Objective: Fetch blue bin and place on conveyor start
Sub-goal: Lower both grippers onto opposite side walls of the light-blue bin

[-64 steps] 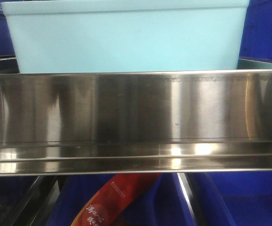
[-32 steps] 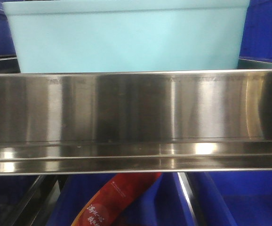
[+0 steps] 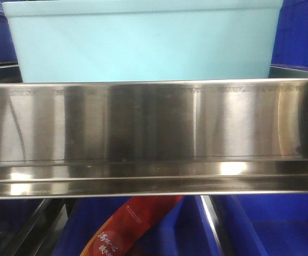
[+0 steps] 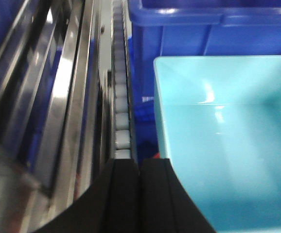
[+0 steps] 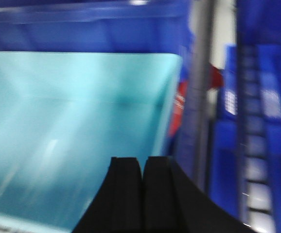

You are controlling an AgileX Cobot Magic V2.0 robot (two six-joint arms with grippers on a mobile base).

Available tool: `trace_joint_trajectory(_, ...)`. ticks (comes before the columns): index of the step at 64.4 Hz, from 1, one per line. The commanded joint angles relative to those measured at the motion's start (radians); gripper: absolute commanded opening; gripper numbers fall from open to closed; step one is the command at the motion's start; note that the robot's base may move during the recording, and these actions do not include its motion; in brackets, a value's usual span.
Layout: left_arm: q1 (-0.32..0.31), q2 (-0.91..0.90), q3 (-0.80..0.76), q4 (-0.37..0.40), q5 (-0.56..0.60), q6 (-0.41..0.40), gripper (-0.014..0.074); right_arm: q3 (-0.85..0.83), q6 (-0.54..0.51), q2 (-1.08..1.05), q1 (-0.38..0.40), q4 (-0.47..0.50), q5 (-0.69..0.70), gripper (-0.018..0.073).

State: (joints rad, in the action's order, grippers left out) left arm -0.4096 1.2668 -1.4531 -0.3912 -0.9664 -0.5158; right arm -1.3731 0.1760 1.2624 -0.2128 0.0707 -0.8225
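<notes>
Steel shelf rail (image 3: 154, 133), blue bin (image 3: 143, 42) behind

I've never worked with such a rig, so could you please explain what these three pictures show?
It is a two-armed robot on a mobile base. The front view faces a steel shelf rail; the pale blue bin stands behind it, with dark blue crates and a red packet below. The other two cameras sit on the wrists. The left gripper hangs by the bin's left wall, beside a roller track; the right gripper by its right wall. Both look shut, holding nothing. The bin looks empty.
</notes>
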Motion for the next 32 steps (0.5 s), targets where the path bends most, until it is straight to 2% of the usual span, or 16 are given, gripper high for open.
trace_joint_trajectory(1,-0.016,0.077,-0.070,0.003,-0.038,-0.050,-0.0111,-0.051,0.130,0.044,-0.022,-0.146,-0.073,-0.0141)
trace_joint_trajectory(6,-0.016,0.147,-0.135,0.014,-0.095,-0.050,-0.0111,-0.101,0.194,0.093,-0.047,-0.246,-0.153,-0.0141)
trace_joint_trajectory(12,-0.016,0.222,-0.198,0.014,-0.149,-0.043,-0.0111,-0.159,0.194,0.150,-0.067,-0.250,-0.227,-0.0141)
trace_joint_trajectory(26,0.001,0.302,-0.269,0.056,-0.145,-0.043,-0.0111,-0.283,0.194,0.282,-0.098,-0.252,-0.272,-0.0141)
trace_joint_trajectory(32,0.008,0.316,-0.270,0.056,-0.143,-0.043,-0.0062,-0.335,0.194,0.340,-0.098,-0.252,-0.317,-0.0141)
